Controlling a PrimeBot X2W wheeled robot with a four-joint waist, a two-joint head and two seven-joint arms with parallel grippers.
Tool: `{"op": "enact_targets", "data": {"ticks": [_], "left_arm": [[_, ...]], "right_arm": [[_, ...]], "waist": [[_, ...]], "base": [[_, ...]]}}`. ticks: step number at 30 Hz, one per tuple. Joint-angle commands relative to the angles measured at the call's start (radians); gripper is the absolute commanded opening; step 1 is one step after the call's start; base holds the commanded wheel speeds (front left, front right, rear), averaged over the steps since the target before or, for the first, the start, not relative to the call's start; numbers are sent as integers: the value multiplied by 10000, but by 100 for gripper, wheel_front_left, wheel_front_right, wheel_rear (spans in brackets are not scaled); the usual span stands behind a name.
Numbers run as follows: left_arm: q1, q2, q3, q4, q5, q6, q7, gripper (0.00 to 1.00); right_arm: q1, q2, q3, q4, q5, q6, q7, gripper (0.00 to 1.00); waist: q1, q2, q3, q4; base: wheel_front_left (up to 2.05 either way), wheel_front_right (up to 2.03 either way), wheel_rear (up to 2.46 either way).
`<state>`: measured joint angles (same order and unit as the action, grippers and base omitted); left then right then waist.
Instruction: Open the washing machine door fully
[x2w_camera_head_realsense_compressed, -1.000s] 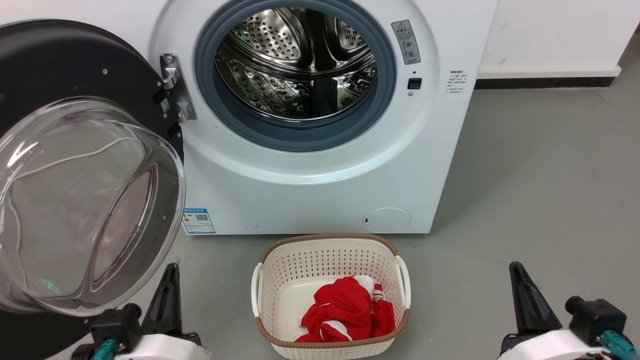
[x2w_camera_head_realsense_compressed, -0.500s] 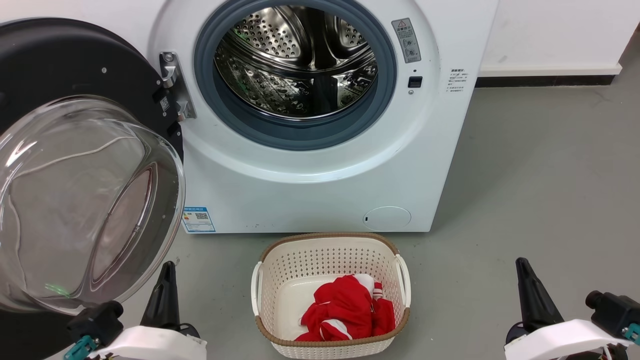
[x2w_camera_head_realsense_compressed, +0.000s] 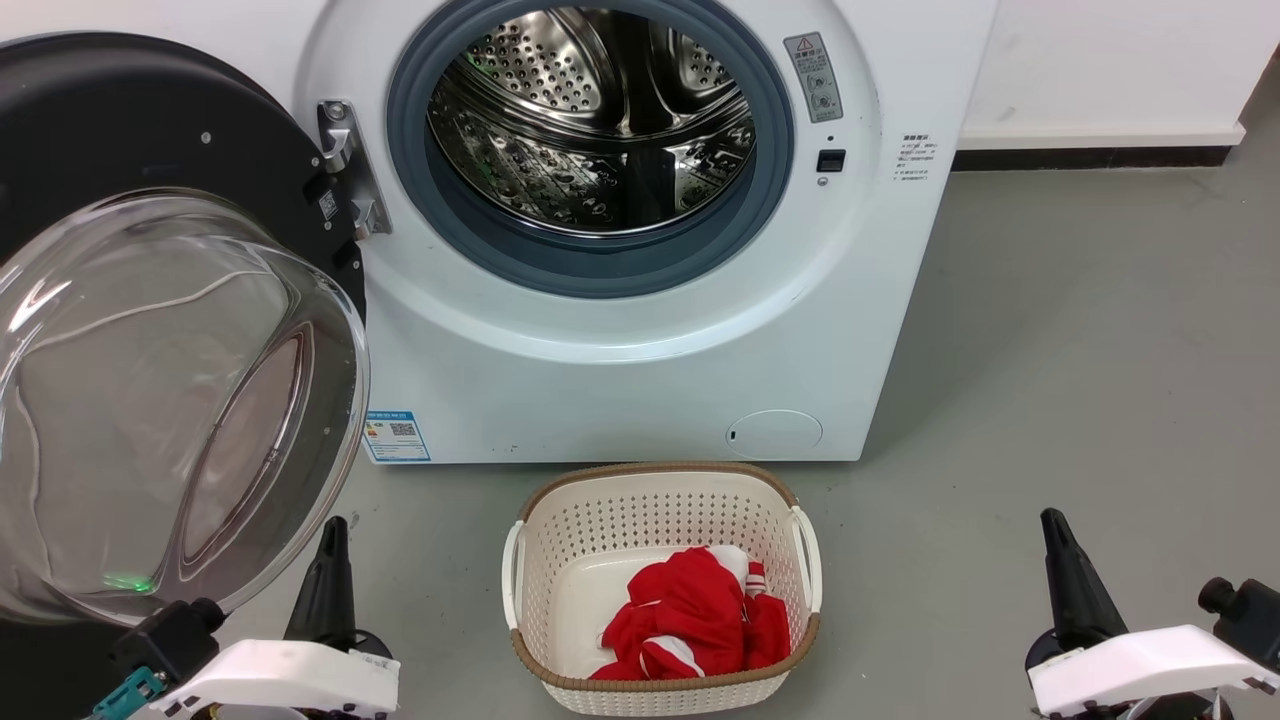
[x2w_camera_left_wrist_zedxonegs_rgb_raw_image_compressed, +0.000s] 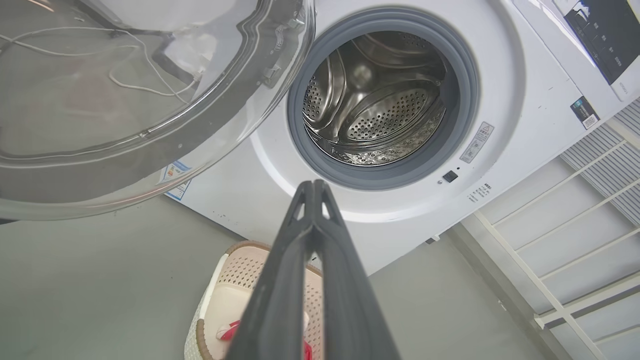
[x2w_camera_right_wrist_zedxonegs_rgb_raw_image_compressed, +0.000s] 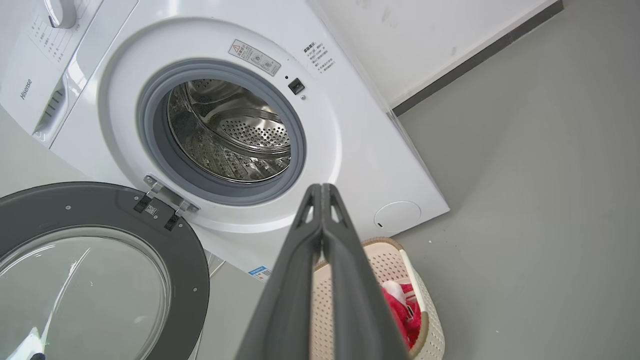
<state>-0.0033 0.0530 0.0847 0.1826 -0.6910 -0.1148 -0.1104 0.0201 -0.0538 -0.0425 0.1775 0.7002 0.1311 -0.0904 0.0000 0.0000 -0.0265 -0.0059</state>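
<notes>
Currently, washing machine door (x2w_camera_head_realsense_compressed: 170, 380) stands swung wide open.
Left hand (x2w_camera_head_realsense_compressed: 333, 530) and right hand (x2w_camera_head_realsense_compressed: 1050, 520) both clenched, empty; door just left of left hand, hinged on washing machine (x2w_camera_head_realsense_compressed: 620, 360) ahead.

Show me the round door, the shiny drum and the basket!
washing machine door (x2w_camera_head_realsense_compressed: 150, 120), head view, on its black frame.
steel drum (x2w_camera_head_realsense_compressed: 540, 170), head view, on its holed inner wall.
basket (x2w_camera_head_realsense_compressed: 660, 518), head view, on its far wall.
</notes>
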Motion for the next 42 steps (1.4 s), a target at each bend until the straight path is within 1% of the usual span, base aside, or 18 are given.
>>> {"op": "enact_targets", "data": {"ticks": [1,13,14,16,42], "left_arm": [[-276,33,48,-82,-390,-52,83,0],[-428,24,90,34,-1905,-78,458,0],[-465,21,101,69,-2291,-85,554,0],[-512,19,112,97,-2666,-91,645,0],[-779,-1,196,319,-5395,-124,1327,0]], "right_arm": [[-353,-60,-39,-70,391,-2,64,0],[-529,-67,-130,48,1918,-2,384,0],[-571,-69,-155,81,2304,-2,474,0],[-598,-69,-181,116,2675,-2,555,0],[-915,-63,-364,343,5412,-3,1150,0]], "waist": [[0,0,5,1],[0,0,41,8],[0,0,51,10],[0,0,60,12],[0,0,141,28]], "base": [[0,0,0],[0,0,0],[0,0,0],[0,0,0],[0,0,0]]}}
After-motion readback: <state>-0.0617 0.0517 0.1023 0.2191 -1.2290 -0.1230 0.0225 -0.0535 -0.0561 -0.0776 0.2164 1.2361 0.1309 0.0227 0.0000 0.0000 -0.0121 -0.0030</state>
